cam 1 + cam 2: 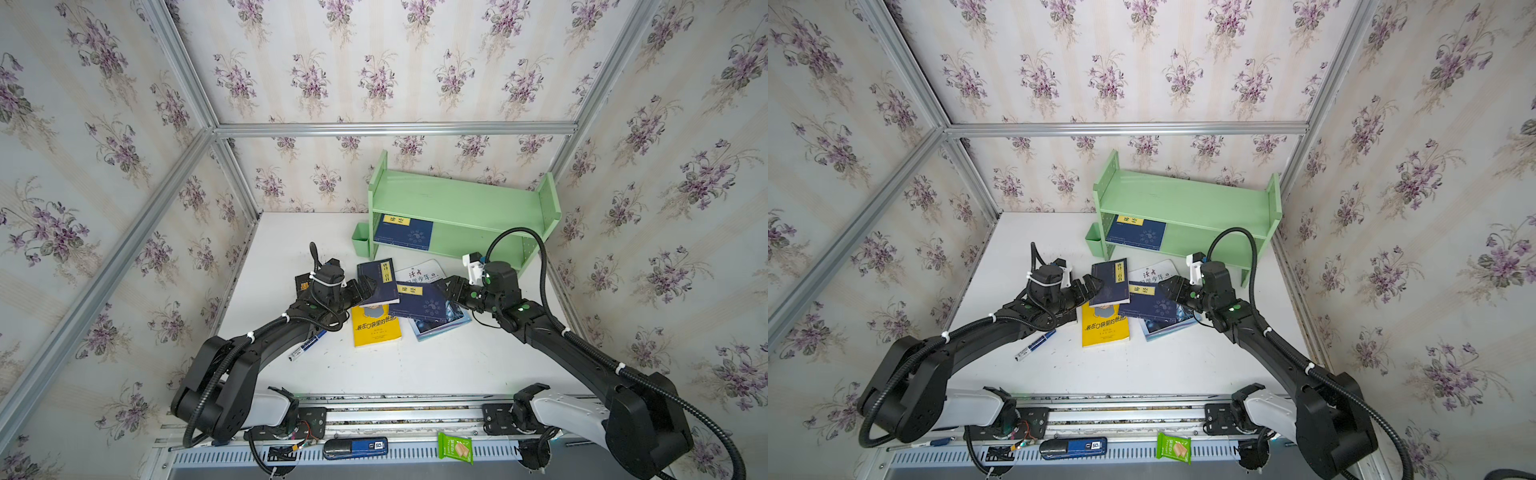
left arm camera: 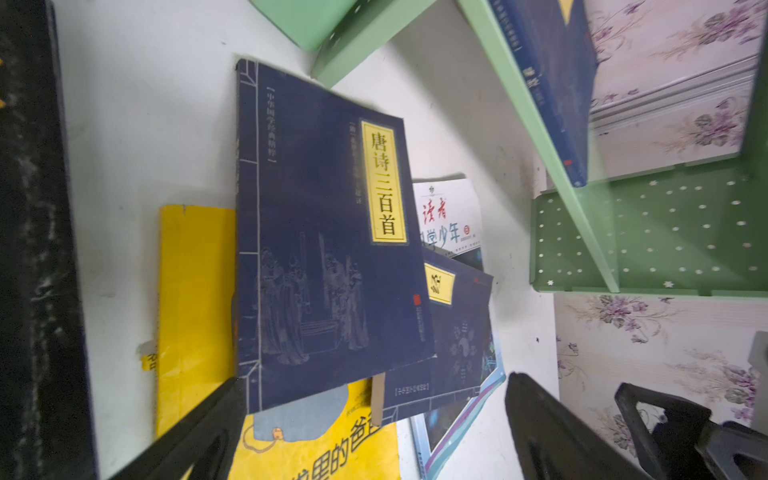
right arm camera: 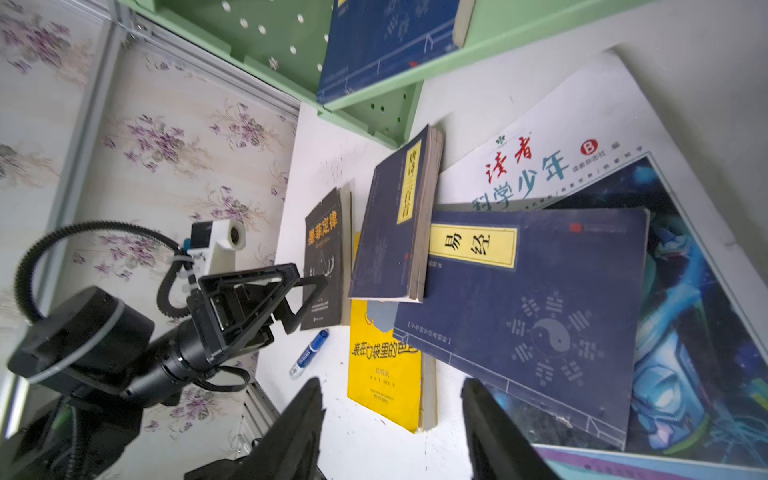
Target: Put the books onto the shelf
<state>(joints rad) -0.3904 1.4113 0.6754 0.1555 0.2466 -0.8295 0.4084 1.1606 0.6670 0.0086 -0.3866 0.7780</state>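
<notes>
So far, one navy book (image 1: 402, 232) was found on the lower tier of the shelf (image 1: 457, 195); five other books (image 1: 376, 328) were left piled before the shelf, flanked by the left gripper (image 1: 368, 289) and right gripper (image 1: 453, 291), both spread and empty.

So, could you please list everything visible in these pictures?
shelf: one, pale green, back of table
cup: one, green, shelf's side
shelved book: one, navy, lower tier
loose navy books: two, piled mid-table
yellow book: one, under that pile
black book: one, left of pile
magazine: one, white-blue, under pile
marker: one, blue-white, left of yellow book
snack packet: one, green, front rail
gadget: one, blue-black, front rail
left gripper: one, black, open, pile's left
right gripper: one, black, open, pile's right
</notes>
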